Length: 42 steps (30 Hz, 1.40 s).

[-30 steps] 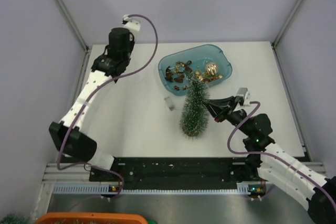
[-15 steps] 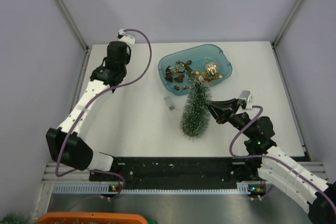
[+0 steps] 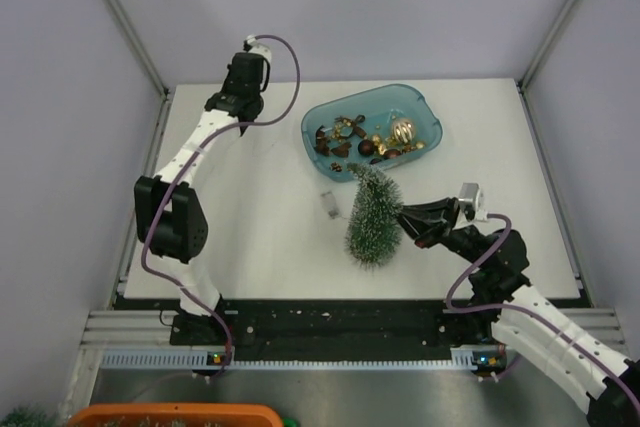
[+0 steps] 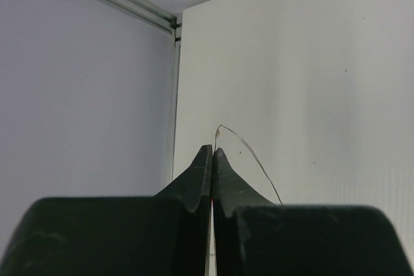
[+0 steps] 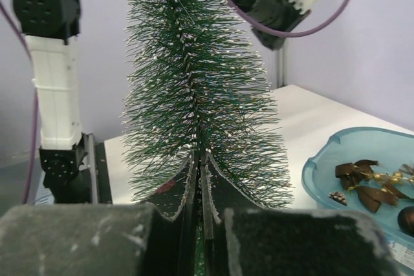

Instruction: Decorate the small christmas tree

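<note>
Left wrist view: the left gripper (image 4: 212, 150) had its two black fingers pressed together with no gap, pointing toward the table corner at the upper left of the frame. One thin wire (image 4: 255, 158) curved away from just at the fingertips toward the lower right. Whether it was pinched or only lay there I could not tell.

In the right wrist view the right gripper (image 5: 199, 158) was likewise closed. Its tips were pushed in among the lowest bristles of the one tree (image 5: 194, 82), and they held it there. The tree was held upright above the table, dark green with whitish tips, filling the centre of that frame. From above it sat just right of centre, and the right gripper met its right side.

There was one blue tray (image 3: 425, 112) in the upper middle of the top view, with the tree's tip just below its lower edge in the picture. In it lay one gold ball (image 3: 403, 130) and a scatter of brown and gold trinkets (image 3: 340, 137) too small to count. One small clear piece (image 3: 328, 202) lay on the table just left of the tree. Two arms were in view.

The table (image 3: 250, 237) was white and matt. Pale lilac walls (image 3: 350, 7) closed it on three sides, with metal rails (image 3: 120, 17) running up the corners. A black bar (image 3: 340, 322) crossed the near edge, and an orange rim (image 3: 175, 413) showed at the bottom left.
</note>
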{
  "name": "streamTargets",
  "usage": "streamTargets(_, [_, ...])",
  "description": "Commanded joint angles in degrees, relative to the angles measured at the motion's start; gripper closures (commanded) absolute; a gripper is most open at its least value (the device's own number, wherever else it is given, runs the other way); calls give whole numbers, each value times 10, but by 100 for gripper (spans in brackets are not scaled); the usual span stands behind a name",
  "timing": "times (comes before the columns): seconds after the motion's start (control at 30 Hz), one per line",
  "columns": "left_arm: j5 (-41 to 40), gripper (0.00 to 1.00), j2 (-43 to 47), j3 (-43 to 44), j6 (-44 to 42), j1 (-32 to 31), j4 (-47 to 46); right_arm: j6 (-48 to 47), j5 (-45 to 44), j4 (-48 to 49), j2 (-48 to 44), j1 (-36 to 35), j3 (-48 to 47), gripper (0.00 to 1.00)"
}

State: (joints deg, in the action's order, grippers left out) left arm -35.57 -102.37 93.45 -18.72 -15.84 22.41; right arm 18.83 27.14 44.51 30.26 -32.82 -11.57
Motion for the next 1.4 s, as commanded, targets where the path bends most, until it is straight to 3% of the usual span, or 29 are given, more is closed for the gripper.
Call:
streamTargets(0.0, [-26,100,-58,104,-19,-3,-29,28,50,66,1,5,7,100])
streamTargets(0.1, [-27,100,-83,153,-8,-14,5,47,79,94,16,5,11,100])
streamTargets(0.37, [4,100,-46,142,17,-50,29,98,134,169,56,4,17,100])
streamTargets(0.53, [19,100,-113,330,4,-79,110,109,158,201,90,-11,9,100])
streamTargets(0.67, [20,100,-174,444,-44,-110,101,71,158,168,99,-47,-13,100])
streamTargets(0.8, [35,100,-190,442,-98,-163,58,56,157,159,117,-70,-29,100])
streamTargets(1.03, [80,100,-173,429,-105,-225,2,46,157,154,195,-92,-61,100])
streamTargets(1.37, [136,100,-114,427,-142,-322,-89,0,51,111,284,-124,-107,100])
